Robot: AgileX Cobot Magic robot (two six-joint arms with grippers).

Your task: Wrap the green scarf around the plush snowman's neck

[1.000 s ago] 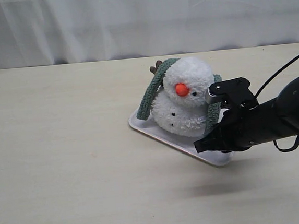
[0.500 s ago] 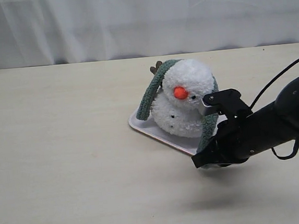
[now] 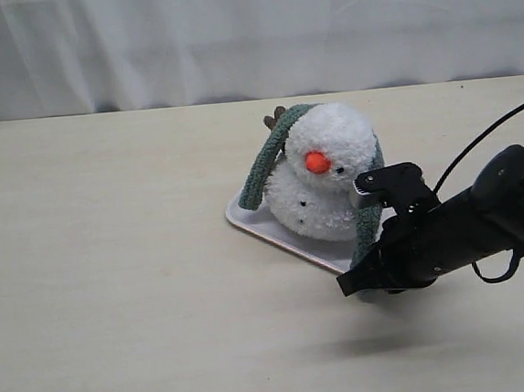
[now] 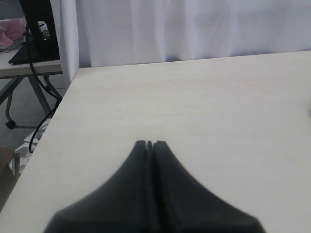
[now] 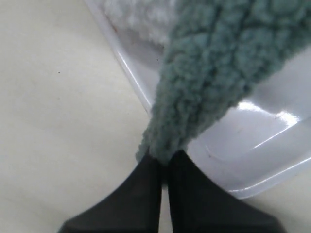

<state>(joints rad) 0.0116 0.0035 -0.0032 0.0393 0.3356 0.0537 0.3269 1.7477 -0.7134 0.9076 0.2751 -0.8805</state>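
Right wrist view — gripper (image 5: 164, 162) on scarf (image 5: 209, 73)

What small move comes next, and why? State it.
Probably open the right tool and let go of its end of the scarf. The tool is shut on that end low by the tray, and the scarf hangs down both sides of the head, with nothing crossing the front.

snowman (image 3: 321, 186) on tray (image 3: 253, 222) | scarf (image 3: 268, 163) over snowman | R tool (image 5: 165, 164) at tray front-R
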